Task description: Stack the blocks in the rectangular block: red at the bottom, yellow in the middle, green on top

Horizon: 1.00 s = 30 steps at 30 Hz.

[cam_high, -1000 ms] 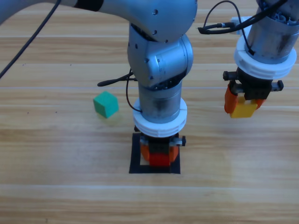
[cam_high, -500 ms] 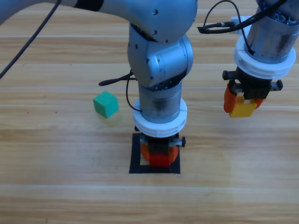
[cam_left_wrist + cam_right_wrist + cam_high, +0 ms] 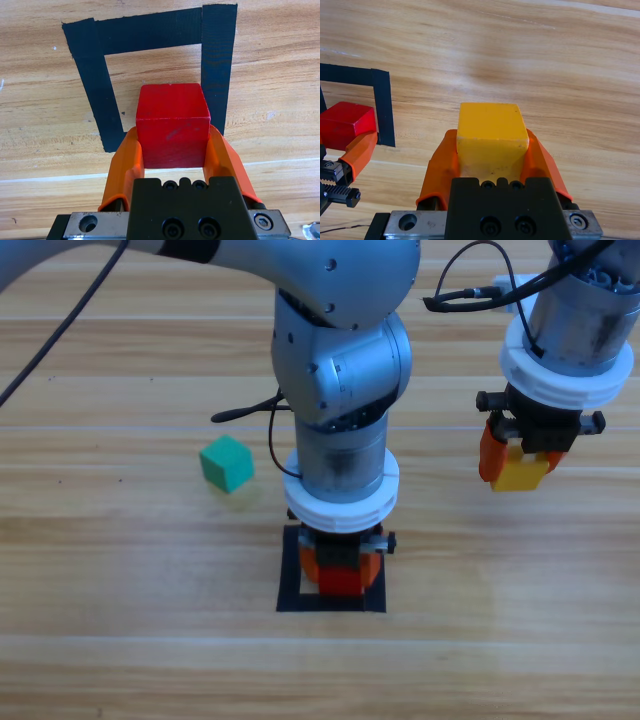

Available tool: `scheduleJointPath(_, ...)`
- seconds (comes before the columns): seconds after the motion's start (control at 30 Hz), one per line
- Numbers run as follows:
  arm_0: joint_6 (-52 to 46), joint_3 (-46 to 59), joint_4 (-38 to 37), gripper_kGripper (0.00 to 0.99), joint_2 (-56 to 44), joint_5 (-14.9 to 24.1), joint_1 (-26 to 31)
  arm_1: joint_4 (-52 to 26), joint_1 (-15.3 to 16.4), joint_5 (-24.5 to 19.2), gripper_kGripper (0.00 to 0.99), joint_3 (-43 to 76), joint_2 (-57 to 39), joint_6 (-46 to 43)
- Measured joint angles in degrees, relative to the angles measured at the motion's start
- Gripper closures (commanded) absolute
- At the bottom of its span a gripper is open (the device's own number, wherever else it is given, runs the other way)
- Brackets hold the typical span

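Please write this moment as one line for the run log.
left claw: shut on red cube, over tape frame | right claw: shut on yellow cube | green cube: on table

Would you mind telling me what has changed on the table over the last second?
Nothing has visibly changed. The left gripper stays shut on the red cube over the black tape frame, the right gripper keeps holding the yellow cube off to the side, and the green cube lies where it was.

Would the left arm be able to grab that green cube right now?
Probably not yet: the left hand is shut on the red cube over the tape frame. The green cube itself sits uncovered on the table.
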Motion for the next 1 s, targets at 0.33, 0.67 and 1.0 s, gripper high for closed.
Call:
scheduleJointPath(0.33, -1.2, 0.0, -0.3, 0.988, 0.0, 0.2, 0.4, 0.0, 0.0, 0.0, 0.99, 0.0, 0.0, 0.0)
scheduleJointPath(0.67, -2.3, 0.0, -0.6, 0.988, 0.1, 0.2, 0.6, 0.0, 0.0, 0.0, 0.99, 0.0, 0.0, 0.0)
scheduleJointPath(1.0, -4.2, 0.0, -0.6, 0.0, 0.3, 1.0, 0.6, 0.0, 0.0, 0.0, 0.99, 0.0, 0.0, 0.0)
